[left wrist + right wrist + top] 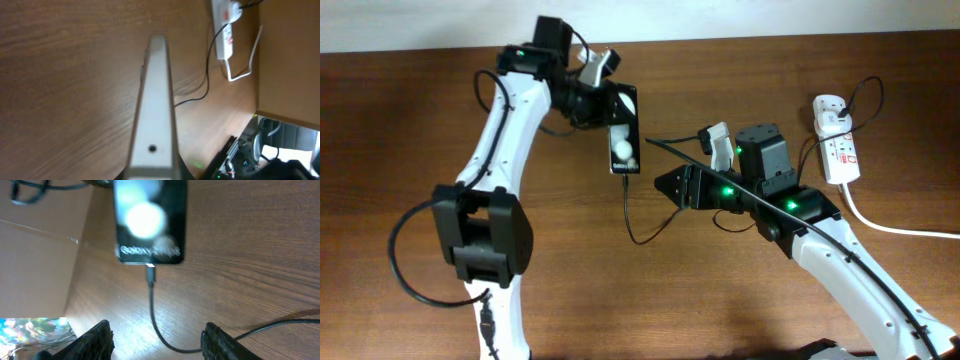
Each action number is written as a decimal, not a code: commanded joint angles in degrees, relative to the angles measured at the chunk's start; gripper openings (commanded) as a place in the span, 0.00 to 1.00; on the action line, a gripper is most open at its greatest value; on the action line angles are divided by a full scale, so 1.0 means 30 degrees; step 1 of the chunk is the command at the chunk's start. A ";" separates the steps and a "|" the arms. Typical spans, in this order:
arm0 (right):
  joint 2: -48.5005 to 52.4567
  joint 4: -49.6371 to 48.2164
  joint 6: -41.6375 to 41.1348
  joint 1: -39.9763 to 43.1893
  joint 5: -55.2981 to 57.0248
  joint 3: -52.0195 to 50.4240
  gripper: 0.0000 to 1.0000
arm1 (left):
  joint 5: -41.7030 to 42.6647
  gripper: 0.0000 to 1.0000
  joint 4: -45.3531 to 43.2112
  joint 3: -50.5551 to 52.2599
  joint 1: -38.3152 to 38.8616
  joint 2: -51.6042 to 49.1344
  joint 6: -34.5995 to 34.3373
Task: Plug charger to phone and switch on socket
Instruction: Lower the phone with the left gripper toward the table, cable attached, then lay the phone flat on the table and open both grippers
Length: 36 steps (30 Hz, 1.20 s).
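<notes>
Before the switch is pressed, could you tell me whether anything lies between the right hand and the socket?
No loose object does; the right hand faces the phone, so only its own wrist lies toward the socket.

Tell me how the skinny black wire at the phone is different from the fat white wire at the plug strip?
The black wire is thin; the white wire is much thicker. The black wire curls in a loop up into the bottom end of the phone, while the white wire runs from the plug strip off the table's right side. The white wire lies on the brown table.
</notes>
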State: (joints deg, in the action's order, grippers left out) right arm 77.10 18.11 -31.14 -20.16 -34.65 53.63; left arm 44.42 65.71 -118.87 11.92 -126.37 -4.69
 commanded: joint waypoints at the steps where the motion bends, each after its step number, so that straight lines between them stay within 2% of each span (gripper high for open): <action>1: -0.0036 0.0109 0.0313 0.0102 0.0313 0.0372 0.60 | 0.0175 0.00 -0.1035 0.1450 0.0248 -0.0095 -0.0073; 13: -0.0036 0.1333 0.0306 0.0102 0.1231 0.0372 0.60 | -0.0328 0.00 -0.5078 0.5297 0.0284 -0.0102 -0.2514; 18: -0.0036 0.1392 0.0306 0.0102 0.1231 0.0372 0.60 | -0.0474 0.00 -0.6156 0.6142 0.0277 -0.0109 -0.2565; 21: -0.0036 0.1406 0.0306 0.0102 0.1231 0.0372 0.60 | -0.1275 0.00 -0.6186 0.6222 0.0284 -0.0146 -0.2565; 36: -0.0036 0.1406 0.0313 0.0102 0.1304 0.0372 0.60 | -0.1180 0.00 -0.5676 0.6222 0.0801 -0.2273 -0.2710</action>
State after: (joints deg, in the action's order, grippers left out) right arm 77.10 22.35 -31.00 -20.16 -31.42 53.65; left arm 40.03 48.60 -100.27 13.37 -132.70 -12.25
